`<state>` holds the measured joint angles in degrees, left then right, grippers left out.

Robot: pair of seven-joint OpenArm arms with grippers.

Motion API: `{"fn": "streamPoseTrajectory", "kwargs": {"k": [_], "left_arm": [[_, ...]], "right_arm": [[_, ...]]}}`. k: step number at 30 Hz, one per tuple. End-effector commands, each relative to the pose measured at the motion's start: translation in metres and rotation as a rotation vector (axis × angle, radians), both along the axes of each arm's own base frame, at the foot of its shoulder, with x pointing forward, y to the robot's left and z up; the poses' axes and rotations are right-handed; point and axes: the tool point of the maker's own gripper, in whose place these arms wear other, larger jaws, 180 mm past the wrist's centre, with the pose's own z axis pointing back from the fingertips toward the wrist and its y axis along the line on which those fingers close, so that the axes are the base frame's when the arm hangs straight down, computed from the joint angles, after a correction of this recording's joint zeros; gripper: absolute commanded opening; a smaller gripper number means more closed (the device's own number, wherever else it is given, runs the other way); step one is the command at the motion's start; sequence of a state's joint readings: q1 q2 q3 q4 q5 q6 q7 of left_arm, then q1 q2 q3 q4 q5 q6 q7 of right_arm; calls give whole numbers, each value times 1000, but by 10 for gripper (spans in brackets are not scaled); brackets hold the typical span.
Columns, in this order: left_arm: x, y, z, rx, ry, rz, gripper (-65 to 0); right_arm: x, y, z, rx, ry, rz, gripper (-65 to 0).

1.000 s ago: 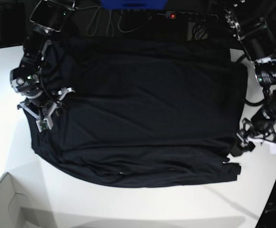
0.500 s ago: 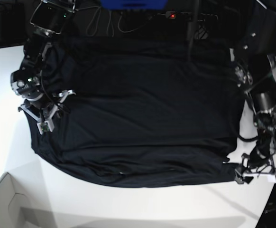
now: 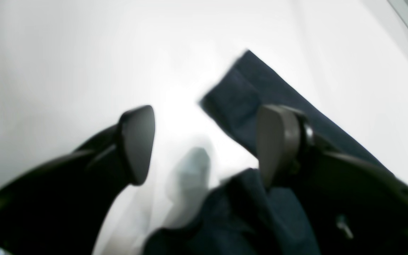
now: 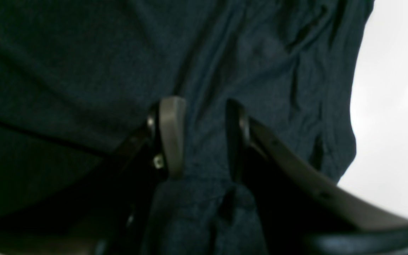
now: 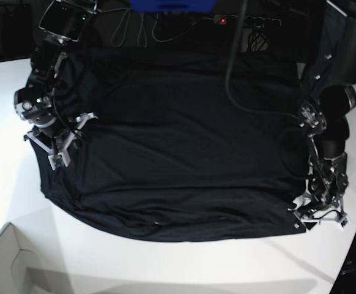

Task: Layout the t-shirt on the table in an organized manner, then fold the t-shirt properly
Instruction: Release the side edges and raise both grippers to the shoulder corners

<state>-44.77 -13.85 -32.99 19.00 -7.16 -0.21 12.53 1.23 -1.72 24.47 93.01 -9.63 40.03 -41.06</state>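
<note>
Left pincer (image 3: 204, 141): wide apart, nothing between the pads, hovering just over bare white desk (image 3: 66, 53) at the near right corner of the spread. Beside and partly under its right finger, a dark cuff end (image 3: 239, 92) of the long sleeve, lying flat and pointing away; more cloth bunched just below the pincer. Probably poised here to catch that loose sleeve end, the one part sticking out past the body of the garment.

Right pincer (image 4: 200, 138): half closed above the fabric, nothing between the two pads and cloth lying below them; hovering over the black long-sleeved shirt (image 5: 178, 147), likely to pin or tug the left edge so the spread stays taut. Seen from the base view, held still above the shirt's left border (image 5: 59, 144), with the arm rising toward the far left.

Outward from both: shirt laid broad across the middle of the desk, mostly flat, shallow creases running left to right, near hem curving, far edge reaching the dark strip at the back. White box corner (image 5: 7, 257) at near left, well apart from the cloth. Judged stage: laying out nearly done, folding not yet begun.
</note>
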Motion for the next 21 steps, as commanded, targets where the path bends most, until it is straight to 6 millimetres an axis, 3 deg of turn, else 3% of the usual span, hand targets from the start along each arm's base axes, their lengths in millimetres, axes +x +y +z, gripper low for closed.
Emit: {"fn": "streamPoseTrajectory", "kwargs": {"k": [1,4,7,12,15,21], "left_arm": [[15,13,31,26,-75,16,-217],[16,19,37,1,-102,40,-217],[19,27,57,-84,-157,68,-217],[0,33,92,-187,-230,26,-217],[-26,25,108,-192,-262,-36,-217],[-122,-10,88,-170,-198,-181,-217]], "right_arm": [[12,-1,16,1,-60,4,-449],[14,-4,18,-6,-67,3,-449],[24,-16,32,-36,-99,-1,-449],[26,-35,57,-108,-150,-11,-449],[10,-41,58,-151,-128,-12,-449],[-37,-68,57,-233,-61,-68,-448]]}}
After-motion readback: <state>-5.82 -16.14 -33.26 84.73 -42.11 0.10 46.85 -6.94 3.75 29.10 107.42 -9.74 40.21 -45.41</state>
